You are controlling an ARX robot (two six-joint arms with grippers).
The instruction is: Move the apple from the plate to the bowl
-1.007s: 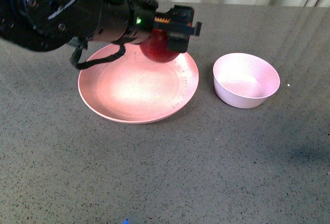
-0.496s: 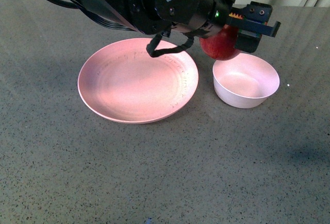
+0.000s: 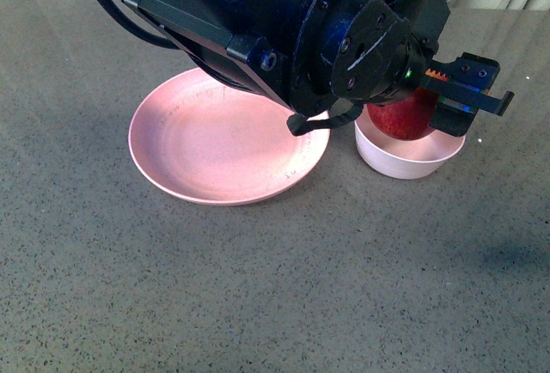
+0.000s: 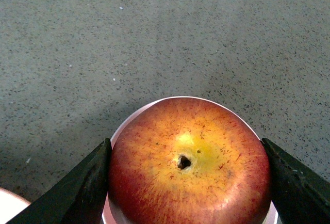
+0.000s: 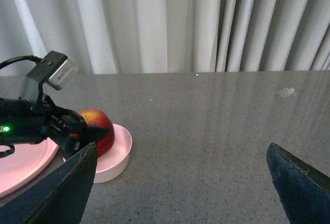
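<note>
The plate [image 3: 215, 145] lay on the left of the grey table [image 3: 258, 304], wide, pink and bare. The black left arm reached across above its far rim toward the right.

Just right of the plate, near it but not touching, stood the bowl [image 3: 404, 160]. The left gripper [image 3: 417, 111] was over the bowl, its two fingers [image 4: 85, 185] closed against opposite sides of the apple [image 3: 402, 120]. In the left wrist view the dark pads pressed on both flanks of the fruit, which showed its yellow patch and stem pit facing up, and a thin arc of the bowl's rim curved around it. In the front view the apple's lower part sat within the bowl's rim while its top rose above it. The right wrist view showed the same from the side: the red fruit at the bowl's mouth with the gripper around it. Whether it touched the bowl's floor could not be told.

Further right, the right gripper [image 5: 180, 188] was spread wide and gripped nothing, with grey table between its fingers and a pale curtain [image 5: 154, 22] behind.
</note>
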